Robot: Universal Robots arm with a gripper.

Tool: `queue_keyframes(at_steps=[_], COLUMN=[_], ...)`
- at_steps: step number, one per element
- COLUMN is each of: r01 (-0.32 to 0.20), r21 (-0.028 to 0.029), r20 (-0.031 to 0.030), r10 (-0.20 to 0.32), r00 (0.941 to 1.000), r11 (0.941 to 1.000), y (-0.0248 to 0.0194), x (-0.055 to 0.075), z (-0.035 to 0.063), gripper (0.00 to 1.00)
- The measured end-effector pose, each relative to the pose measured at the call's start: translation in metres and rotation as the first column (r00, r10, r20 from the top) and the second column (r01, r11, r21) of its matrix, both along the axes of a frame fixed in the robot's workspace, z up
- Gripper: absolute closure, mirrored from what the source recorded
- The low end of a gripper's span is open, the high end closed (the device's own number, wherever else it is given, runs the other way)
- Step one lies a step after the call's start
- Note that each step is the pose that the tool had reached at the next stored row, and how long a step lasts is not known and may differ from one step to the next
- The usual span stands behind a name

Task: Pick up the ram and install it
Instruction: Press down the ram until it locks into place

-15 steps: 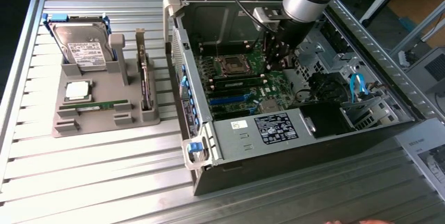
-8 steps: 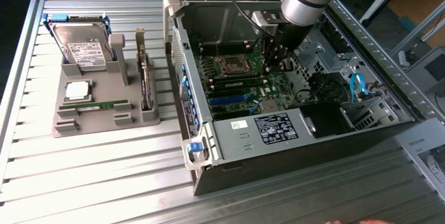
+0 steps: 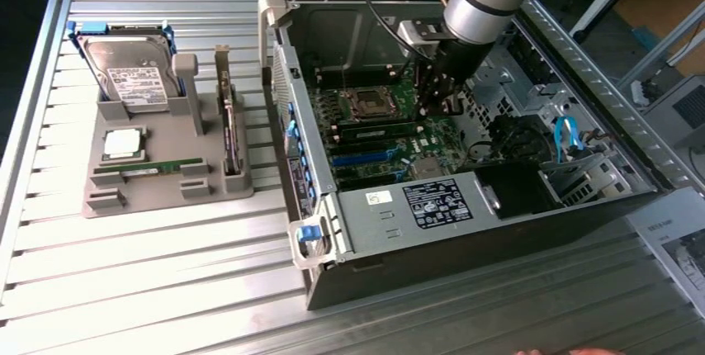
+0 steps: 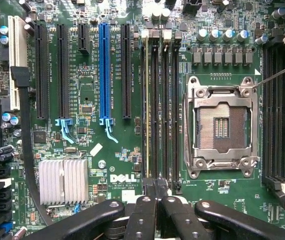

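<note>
With my gripper [image 4: 154, 197] closed above the memory slots [image 4: 160, 105], one ram [image 4: 147, 107] already sits seated. Another ram [image 3: 149, 168] waits on the grey holder [image 3: 165, 194].

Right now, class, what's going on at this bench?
A robot arm reaches into an open computer case lying on a slatted table. Its claw is shut and sits directly over the memory slots beside the empty processor socket, at the end of a ram stick standing on edge in one slot. A second ram stick lies in the grey holder alongside a hard drive.
</note>
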State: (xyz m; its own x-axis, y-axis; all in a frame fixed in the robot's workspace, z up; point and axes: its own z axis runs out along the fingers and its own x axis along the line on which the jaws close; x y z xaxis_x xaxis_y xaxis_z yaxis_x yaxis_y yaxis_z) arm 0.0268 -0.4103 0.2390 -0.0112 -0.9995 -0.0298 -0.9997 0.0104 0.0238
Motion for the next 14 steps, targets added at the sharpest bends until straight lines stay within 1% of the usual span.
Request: queue_keyframes(at_steps=[4,14], r01=[0.0,0.0], r21=[0.0009,0.0005], r20=[0.0002,0.0001], r10=[0.0,0.0], r00=[1.0,1.0], r11=[1.0,1.0], y=[0.0001,0.0001], x=[0.0,0.0], z=[-0.001,-0.0035], gripper=[0.9,0.9])
